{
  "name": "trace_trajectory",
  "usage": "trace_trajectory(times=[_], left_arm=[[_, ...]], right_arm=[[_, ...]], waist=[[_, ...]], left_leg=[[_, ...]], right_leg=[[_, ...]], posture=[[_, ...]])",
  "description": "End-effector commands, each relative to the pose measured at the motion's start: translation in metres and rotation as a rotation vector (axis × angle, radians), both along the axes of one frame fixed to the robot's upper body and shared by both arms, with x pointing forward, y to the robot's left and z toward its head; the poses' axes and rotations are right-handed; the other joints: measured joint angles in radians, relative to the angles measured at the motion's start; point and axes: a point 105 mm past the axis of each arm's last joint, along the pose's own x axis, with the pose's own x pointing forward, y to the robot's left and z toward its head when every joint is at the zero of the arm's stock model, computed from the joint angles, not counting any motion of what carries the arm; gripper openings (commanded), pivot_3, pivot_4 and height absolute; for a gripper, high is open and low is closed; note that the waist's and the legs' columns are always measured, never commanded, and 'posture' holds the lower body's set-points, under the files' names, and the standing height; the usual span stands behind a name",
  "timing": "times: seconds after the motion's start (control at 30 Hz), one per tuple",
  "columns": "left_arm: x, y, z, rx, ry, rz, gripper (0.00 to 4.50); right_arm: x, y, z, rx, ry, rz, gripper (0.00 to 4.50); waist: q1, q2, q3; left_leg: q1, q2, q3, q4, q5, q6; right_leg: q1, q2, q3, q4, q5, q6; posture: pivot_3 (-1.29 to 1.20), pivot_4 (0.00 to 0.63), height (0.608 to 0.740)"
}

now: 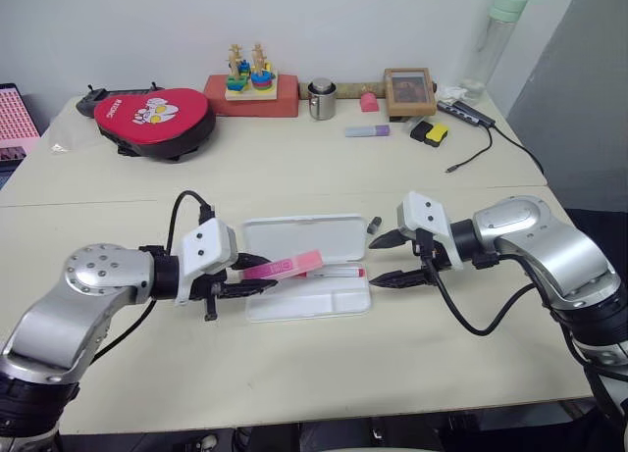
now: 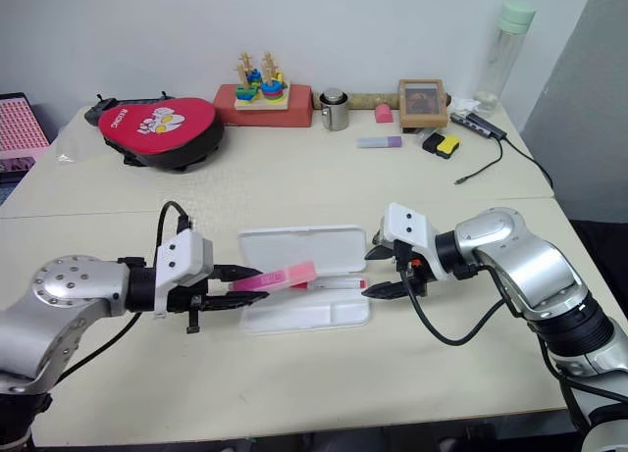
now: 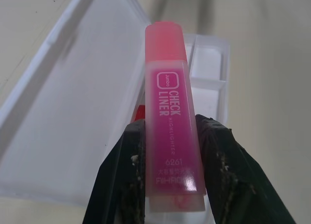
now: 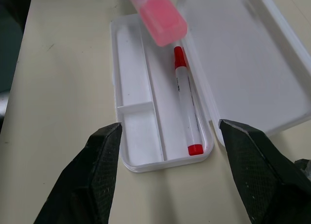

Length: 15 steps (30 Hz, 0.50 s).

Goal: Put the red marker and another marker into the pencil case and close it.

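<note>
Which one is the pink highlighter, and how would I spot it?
Find the open white pencil case in the middle of the table. Above its tray, the left gripper's fingers hold the pink highlighter. It is chunky and see-through pink, unlike the slim red marker lying in the tray.

I see the pencil case (image 1: 324, 305), a flat white plastic box with rounded corners, lying open on the desk (image 1: 294, 374), its lid (image 1: 304, 234) folded back flat on the far side. The tray is split into long compartments. The red marker (image 4: 186, 102), slim and white-barrelled with a red cap and red end, lies lengthwise in the compartment next to the hinge. The pink highlighter (image 3: 172, 122), thick and translucent with a lighter cap, is held above the tray, pinched at its base between the left fingers (image 3: 127, 170), cap end out over the case.
</note>
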Motion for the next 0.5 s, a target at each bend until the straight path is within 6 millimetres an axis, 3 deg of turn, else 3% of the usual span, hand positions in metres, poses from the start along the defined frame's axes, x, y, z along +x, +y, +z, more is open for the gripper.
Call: trace_trajectory(times=[0.03,0.5], left_arm=[[0.001,-0.012,-0.009,0.016,-0.02,-0.071,1.18],[-0.004,-0.029,-0.031,0.033,0.043,-0.171,1.18]], right_arm=[[-0.001,-0.004,0.007,0.017,-0.033,-0.004,3.33],[-0.001,-0.005,0.007,0.022,-0.032,-0.018,3.33]], waist=[[0.002,0.0,0.0],[0.007,0.0,0.0]], left_leg=[[0.0,0.0,0.0,0.0,0.0,0.0],[0.0,0.0,0.0,0.0,0.0,0.0]], right_leg=[[0.0,0.0,0.0,0.0,0.0,0.0],[0.0,0.0,0.0,0.0,0.0,0.0]], posture=[[0.0,0.15,0.74],[0.0,0.15,0.74]])
